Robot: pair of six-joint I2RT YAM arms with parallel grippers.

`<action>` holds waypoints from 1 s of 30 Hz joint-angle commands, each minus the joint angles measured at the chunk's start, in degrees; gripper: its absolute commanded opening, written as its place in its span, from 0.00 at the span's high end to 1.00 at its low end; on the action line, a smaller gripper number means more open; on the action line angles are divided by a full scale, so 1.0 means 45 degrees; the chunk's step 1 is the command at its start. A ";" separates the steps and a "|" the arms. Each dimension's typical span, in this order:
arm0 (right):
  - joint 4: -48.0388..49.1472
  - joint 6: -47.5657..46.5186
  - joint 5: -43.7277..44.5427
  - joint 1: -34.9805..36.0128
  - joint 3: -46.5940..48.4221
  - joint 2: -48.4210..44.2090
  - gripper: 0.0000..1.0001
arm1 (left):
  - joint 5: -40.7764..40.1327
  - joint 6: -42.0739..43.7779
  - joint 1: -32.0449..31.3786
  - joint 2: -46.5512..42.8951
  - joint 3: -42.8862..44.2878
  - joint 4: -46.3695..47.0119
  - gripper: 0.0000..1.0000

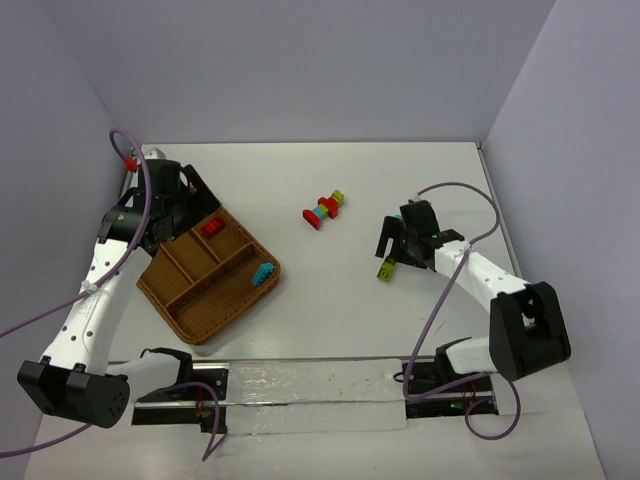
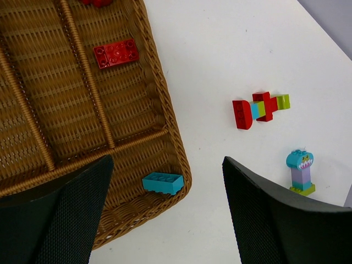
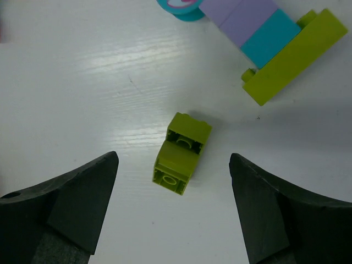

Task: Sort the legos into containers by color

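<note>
At the left of the top view, the wicker tray [image 1: 190,300] holds a red brick [image 1: 212,227] in a far compartment and a teal brick [image 1: 264,272] at its right corner, the left gripper [image 2: 166,165] spread above. At centre right, the right gripper [image 3: 173,159] stands spread over a lime brick [image 3: 181,153] lying loose on the table [image 1: 330,300], touching neither finger, beside a purple-teal-lime stack [image 3: 258,33].

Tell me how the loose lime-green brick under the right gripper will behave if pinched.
Probably rigid and light: the lime-green brick looks like hollow plastic, its open underside showing. Unlikely to roll, as it lies flat on the table. Its smooth sides might slip or twist in the open right gripper if pinched off-centre.
</note>
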 commanded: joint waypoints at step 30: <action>0.1214 -0.0459 -0.0646 0.3589 0.1432 0.2436 0.23 | 0.0723 0.0284 -0.0040 -0.0300 -0.0485 0.0789 0.12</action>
